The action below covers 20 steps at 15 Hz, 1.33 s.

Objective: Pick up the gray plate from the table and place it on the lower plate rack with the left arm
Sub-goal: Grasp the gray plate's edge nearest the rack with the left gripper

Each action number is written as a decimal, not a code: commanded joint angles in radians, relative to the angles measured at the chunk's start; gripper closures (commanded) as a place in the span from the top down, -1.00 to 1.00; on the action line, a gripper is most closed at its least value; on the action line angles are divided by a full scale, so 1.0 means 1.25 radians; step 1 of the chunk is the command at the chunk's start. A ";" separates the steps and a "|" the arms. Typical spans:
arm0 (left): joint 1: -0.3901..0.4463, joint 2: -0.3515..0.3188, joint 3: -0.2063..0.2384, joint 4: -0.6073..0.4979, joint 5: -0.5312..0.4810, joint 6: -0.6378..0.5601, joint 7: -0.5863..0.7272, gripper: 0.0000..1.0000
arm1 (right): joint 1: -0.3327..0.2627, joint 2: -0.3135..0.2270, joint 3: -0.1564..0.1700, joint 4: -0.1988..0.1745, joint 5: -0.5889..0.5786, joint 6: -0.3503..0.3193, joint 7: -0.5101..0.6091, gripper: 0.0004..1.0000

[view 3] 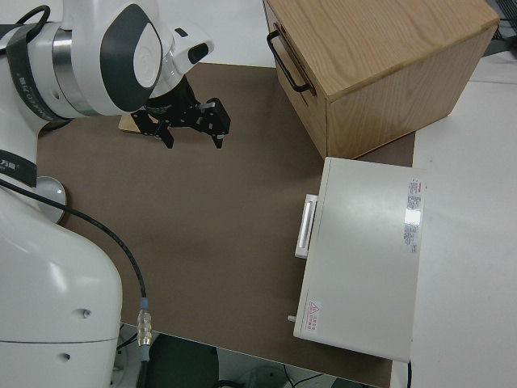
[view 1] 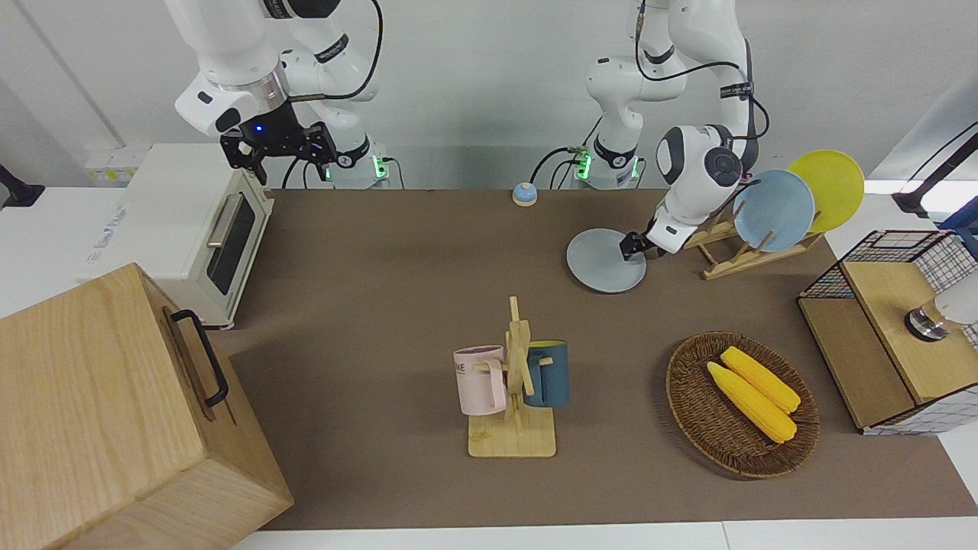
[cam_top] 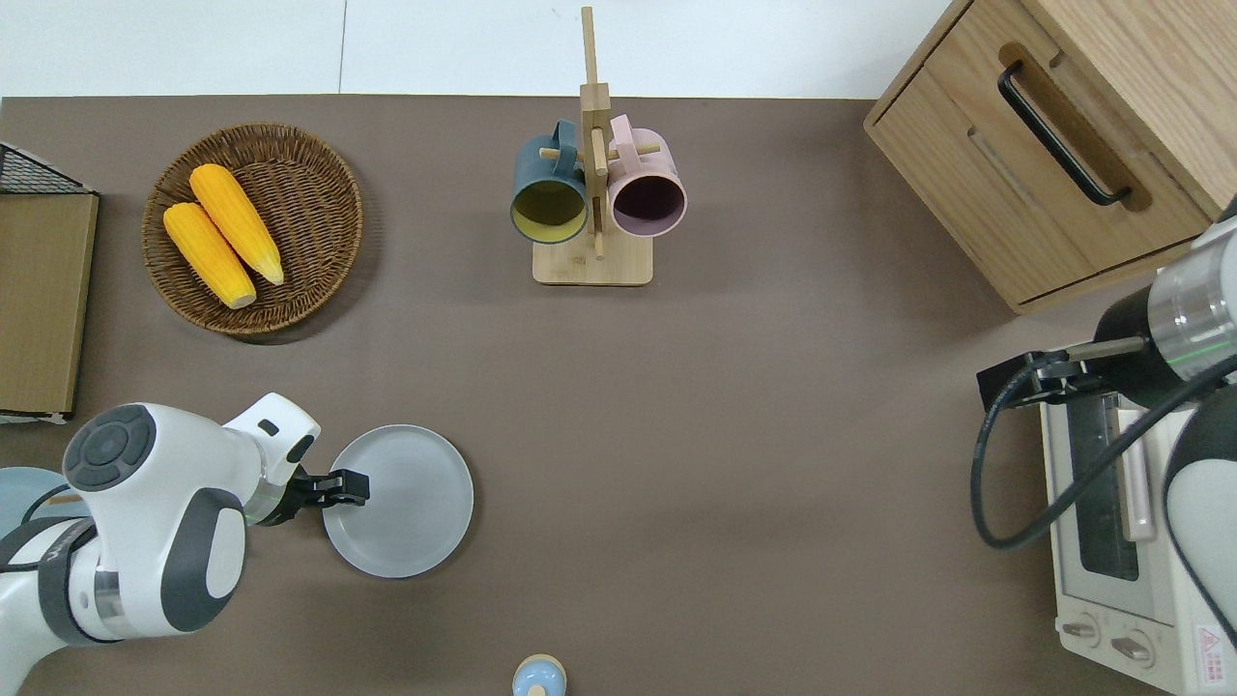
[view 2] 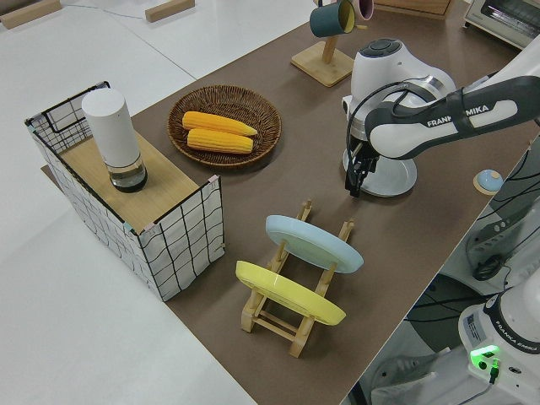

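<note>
- Round pale gray plate point(cam_top: 406, 503) lies flat on the brown worktop point(cam_top: 754, 435), beside the light-wood plate rack point(view 1: 745, 256)
- Left gripper point(cam_top: 350, 486): jaws at the plate's rim; closure cannot be told
- Right arm: parked; jaws spread

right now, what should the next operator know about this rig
Left pincer: down at the rim of the gray plate, on the edge toward the left arm's end of the table; whether it is closed on the rim cannot be told.
Right pincer: open, arm parked.
The gray plate lies flat on the table, not lifted.
The lower plate rack stands beside it, holding a blue plate and a yellow plate upright in its slots.
Done: approach to the plate.
Left: secure the grip, lift, set the plate in a free rack slot.
</note>
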 commanded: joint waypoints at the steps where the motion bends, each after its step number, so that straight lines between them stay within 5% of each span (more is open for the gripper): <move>1: 0.001 0.032 0.001 -0.007 -0.015 0.042 -0.014 0.19 | -0.020 -0.002 0.019 0.008 -0.005 -0.011 0.010 0.97; 5: 0.001 0.036 0.001 -0.006 -0.015 0.044 -0.025 -0.97 | -0.020 -0.002 0.019 0.008 -0.005 -0.011 0.010 0.97; 13: 0.001 0.028 0.008 0.020 -0.008 0.022 -0.022 -1.00 | -0.020 -0.002 0.019 0.008 -0.005 -0.011 0.010 0.97; 20: 0.007 0.016 0.038 0.204 0.109 -0.223 -0.071 -1.00 | -0.020 -0.002 0.019 0.008 -0.005 -0.011 0.010 0.97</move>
